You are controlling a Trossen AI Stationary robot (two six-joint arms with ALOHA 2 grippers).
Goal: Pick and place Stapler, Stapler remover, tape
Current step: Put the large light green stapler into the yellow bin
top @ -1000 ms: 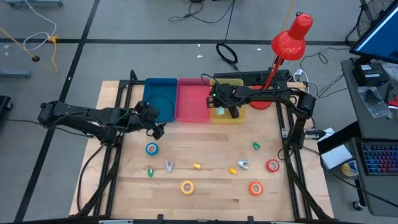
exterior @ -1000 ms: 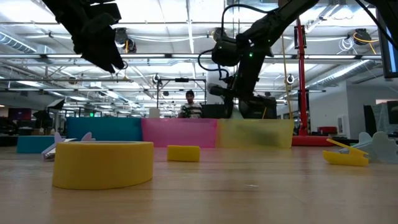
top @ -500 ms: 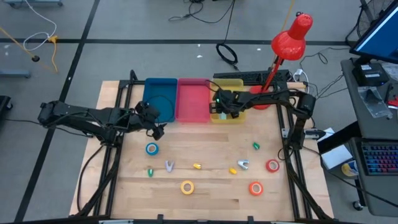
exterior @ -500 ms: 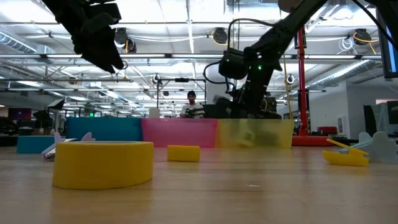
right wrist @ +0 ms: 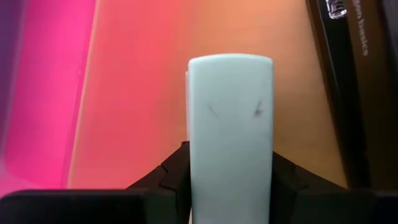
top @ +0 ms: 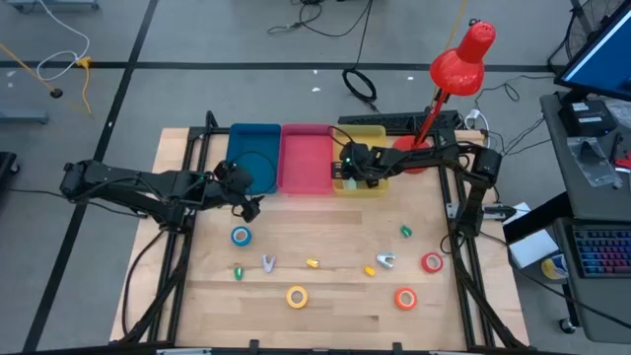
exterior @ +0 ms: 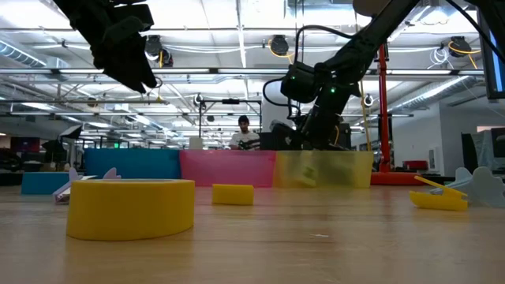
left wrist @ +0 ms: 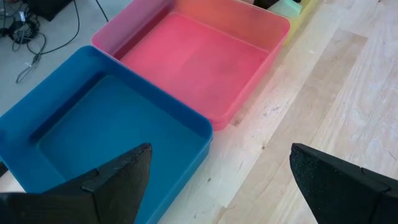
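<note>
Right now your right gripper pinches a pale green stapler down inside the yellow bin at the table's 12 o'clock edge, while your left gripper, fingers spread, hovers over the blue bin's near corner.

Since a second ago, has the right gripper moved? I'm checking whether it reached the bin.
Yes. In the high view the right gripper shifted slightly within the yellow bin, moving downward, and it holds a pale stapler.
</note>
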